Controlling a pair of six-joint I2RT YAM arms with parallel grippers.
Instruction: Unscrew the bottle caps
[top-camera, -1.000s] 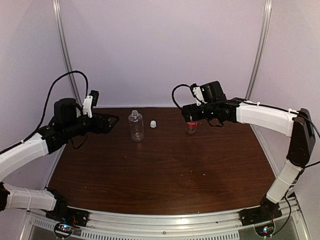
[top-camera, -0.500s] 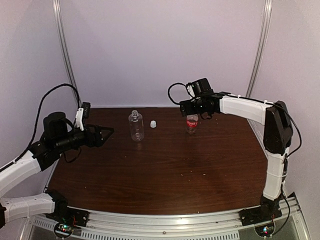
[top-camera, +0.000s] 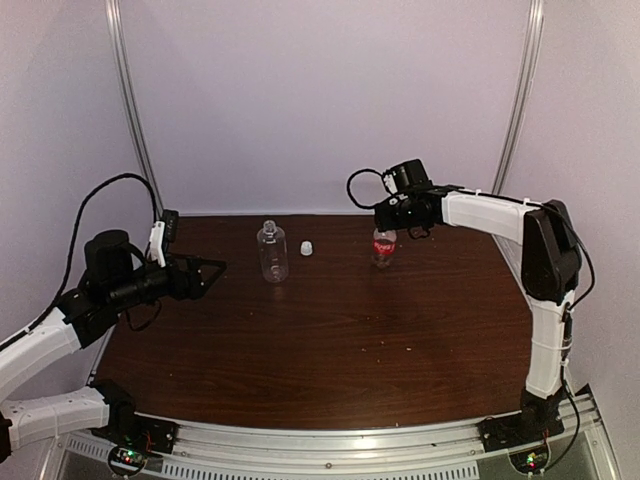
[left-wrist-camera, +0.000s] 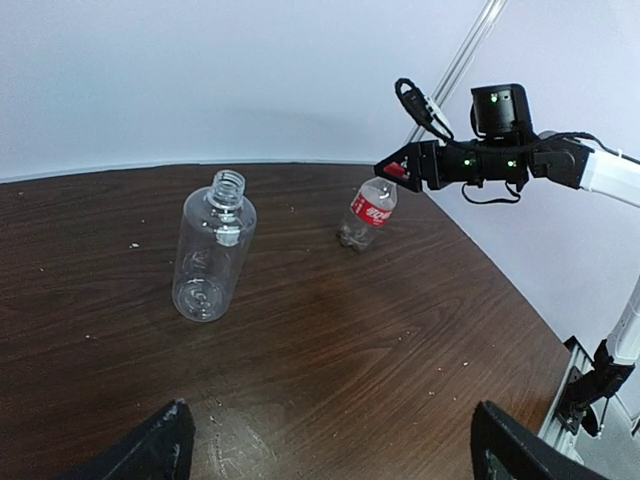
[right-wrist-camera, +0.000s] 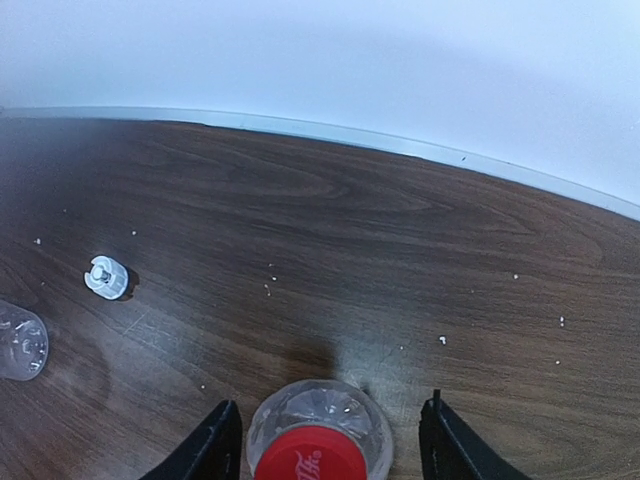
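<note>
A plain clear bottle (top-camera: 272, 254) stands at the back of the table with its neck bare (left-wrist-camera: 228, 184). Its white cap (top-camera: 306, 247) lies on the wood just right of it (right-wrist-camera: 106, 277). The red-labelled bottle (top-camera: 384, 248) stands upright further right with the red cap (right-wrist-camera: 310, 463) on it. My right gripper (top-camera: 386, 220) hangs directly over that cap, open, a finger on each side (right-wrist-camera: 215, 447) and neither one touching. My left gripper (top-camera: 207, 271) is open and holds nothing, well to the left of the plain bottle (left-wrist-camera: 212, 256).
The brown table (top-camera: 330, 340) carries scattered crumbs. A white back wall and two metal posts (top-camera: 135, 130) close off the far side. The right arm (left-wrist-camera: 560, 165) reaches in from the right at bottle height.
The left arm has moved a little toward the front of the table. The right wrist has shifted slightly above the red-labelled bottle.
</note>
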